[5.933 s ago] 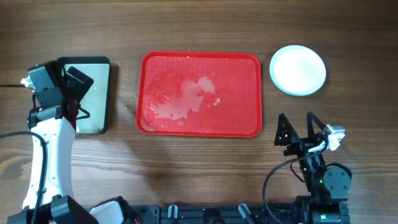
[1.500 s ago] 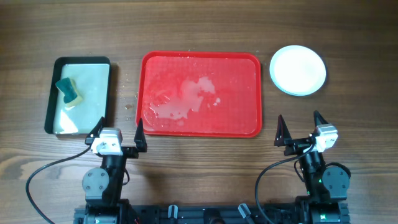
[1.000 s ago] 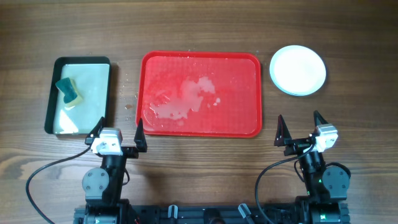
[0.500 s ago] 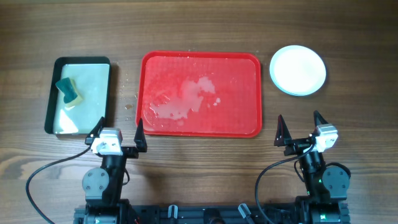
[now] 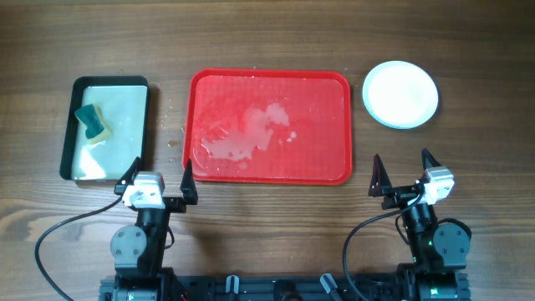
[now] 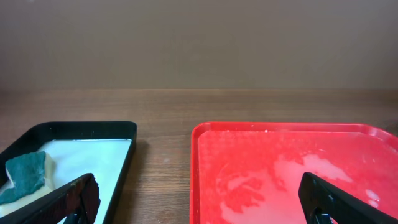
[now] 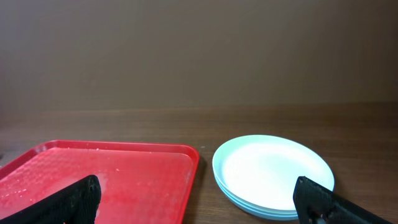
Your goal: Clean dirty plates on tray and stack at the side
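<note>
Your left end effector [image 5: 161, 167] withdrawn from black pan [image 5: 109, 80], open like right end effector [image 5: 401, 159], three round glossy plates [image 5: 401, 94] stacked, one red plastic tray [image 5: 267, 73].

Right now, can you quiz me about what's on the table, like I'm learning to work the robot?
1. True or false: the plates lie on the red tray.
2. Where is the green sponge? A) in the black pan B) on the tray C) on the plates
3. Fill in: the left end effector and the right end effector are both ____.
Key: 1 false, the plates are stacked beside the tray, on its right. 2 A. 3 open, holding nothing.
</note>
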You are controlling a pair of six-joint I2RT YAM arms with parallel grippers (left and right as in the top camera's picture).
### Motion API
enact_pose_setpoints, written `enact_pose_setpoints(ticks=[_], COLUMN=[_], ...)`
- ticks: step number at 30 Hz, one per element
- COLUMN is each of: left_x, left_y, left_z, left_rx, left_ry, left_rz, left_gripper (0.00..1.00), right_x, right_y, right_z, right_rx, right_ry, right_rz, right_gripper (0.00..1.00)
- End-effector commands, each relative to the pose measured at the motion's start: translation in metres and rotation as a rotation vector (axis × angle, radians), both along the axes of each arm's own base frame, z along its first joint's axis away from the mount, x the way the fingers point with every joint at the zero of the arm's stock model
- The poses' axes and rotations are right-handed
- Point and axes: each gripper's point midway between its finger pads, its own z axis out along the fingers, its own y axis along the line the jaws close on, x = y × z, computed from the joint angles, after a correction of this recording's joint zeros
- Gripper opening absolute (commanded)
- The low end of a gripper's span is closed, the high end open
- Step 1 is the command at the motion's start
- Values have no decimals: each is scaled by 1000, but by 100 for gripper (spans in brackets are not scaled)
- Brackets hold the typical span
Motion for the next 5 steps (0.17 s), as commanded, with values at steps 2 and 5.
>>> enact_pose_setpoints(ticks=[2,5], left_x=[0,0], left_y=[2,2], left_z=[-2,-2], left_rx=[20,20], left_ry=[-2,-2], left_rz=[10,10], left_gripper=[100,100], right_x=[0,0], right_y=[0,0], right_z=[0,0], right_rx=[-8,-8], right_ry=[-3,-3], right_rz=[-4,-4], right_gripper=[100,100])
